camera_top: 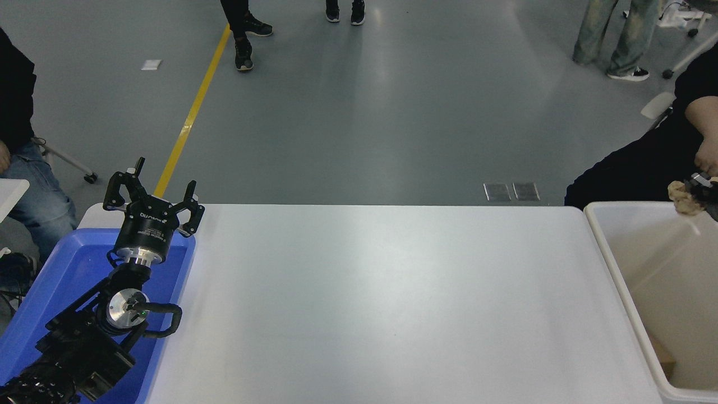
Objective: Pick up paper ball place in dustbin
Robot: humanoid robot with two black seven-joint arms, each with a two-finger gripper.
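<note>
Step in hand: carry-to-bin. The paper ball [683, 197] is off the table and sits over the far rim of the dustbin [617, 264], at the right edge of the view.

Right gripper [702, 191]: only its tip shows at the frame edge. The black fingers sit against the ball's right side and appear closed on it; the opening width cannot be read because most of the gripper is cut off.

Left gripper [152, 197]: parked at the lower left above the blue tray [50, 280], fingers spread apart, holding nothing.

Ball position: above the bin's far wall, just inside its outline, clear of the white table [370, 303]. A person [650, 163] in dark clothing sits just behind it.

Ball orientation: a lumpy, roughly round wad with no readable long axis and no pointing direction. Only its left part is visible.

Bin orientation: long axis runs from near to far, open side up. A brown item lies at the near end of its floor.

Next move: judged as 1 action, spreading the fingers so the ball drops. A small shift toward the bin's middle first would lower the risk of the ball catching the rim and rolling off outside.
</note>
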